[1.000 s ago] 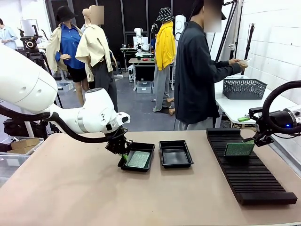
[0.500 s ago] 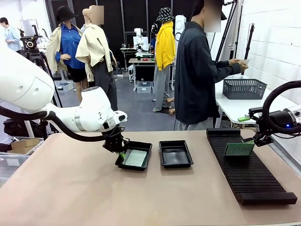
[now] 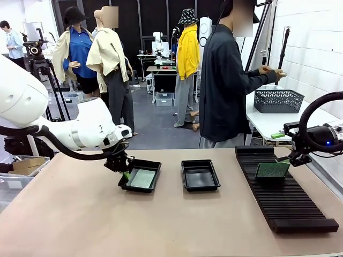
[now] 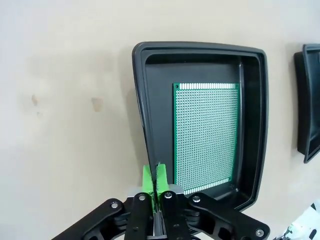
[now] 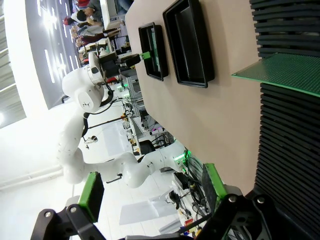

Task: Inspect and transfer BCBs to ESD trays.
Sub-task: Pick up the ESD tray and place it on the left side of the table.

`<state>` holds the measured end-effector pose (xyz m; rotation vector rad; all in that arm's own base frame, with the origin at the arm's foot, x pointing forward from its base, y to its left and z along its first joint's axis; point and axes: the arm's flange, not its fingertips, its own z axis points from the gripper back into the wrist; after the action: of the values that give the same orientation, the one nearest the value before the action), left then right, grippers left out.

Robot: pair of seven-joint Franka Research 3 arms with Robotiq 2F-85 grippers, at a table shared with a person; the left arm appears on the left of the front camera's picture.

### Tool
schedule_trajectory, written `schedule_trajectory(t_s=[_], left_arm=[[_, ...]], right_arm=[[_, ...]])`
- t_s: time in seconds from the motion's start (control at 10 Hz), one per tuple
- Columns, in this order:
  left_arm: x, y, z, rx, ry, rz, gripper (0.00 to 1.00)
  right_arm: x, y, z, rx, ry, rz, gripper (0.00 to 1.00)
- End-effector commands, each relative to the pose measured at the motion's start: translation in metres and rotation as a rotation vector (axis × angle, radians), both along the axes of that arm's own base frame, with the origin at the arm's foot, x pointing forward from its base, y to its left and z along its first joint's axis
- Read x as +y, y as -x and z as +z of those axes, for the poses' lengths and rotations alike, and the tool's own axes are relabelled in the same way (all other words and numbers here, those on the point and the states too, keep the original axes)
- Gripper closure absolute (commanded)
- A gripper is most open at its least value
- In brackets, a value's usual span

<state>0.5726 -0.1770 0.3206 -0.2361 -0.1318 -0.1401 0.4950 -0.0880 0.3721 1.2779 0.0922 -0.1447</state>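
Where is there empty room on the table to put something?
The biggest bare stretch of table runs along the near edge, in front of the left tray and the empty tray. A strip lies between the empty tray and the rack. The left tray is crowded: it holds a green board and the left end effector is shut on its rim.

The BCB (image 4: 206, 137) is green with a fine grid of pale dots, the ESD tray (image 4: 200, 46) plain black, the ribbed rack (image 3: 289, 206) black, the bench (image 3: 161, 225) matte beige, the mesh basket (image 3: 278, 100) grey, and the left tool (image 4: 156, 174) black with bright green pads (image 4: 146, 176).
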Motion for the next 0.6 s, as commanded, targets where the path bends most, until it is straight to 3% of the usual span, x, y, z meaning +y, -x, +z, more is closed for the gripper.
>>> schedule_trajectory(t_s=[0.0,0.5], left_arm=[[0.029,0.016,0.001,0.012,0.025,-0.013,1.0],[0.096,0.032,0.012,-0.017,0.039,0.029,1.0]], right_arm=[[0.001,0.002,0.002,-0.003,-0.001,0.001,0.0],[0.001,0.002,0.002,-0.003,-0.001,0.001,0.0]])
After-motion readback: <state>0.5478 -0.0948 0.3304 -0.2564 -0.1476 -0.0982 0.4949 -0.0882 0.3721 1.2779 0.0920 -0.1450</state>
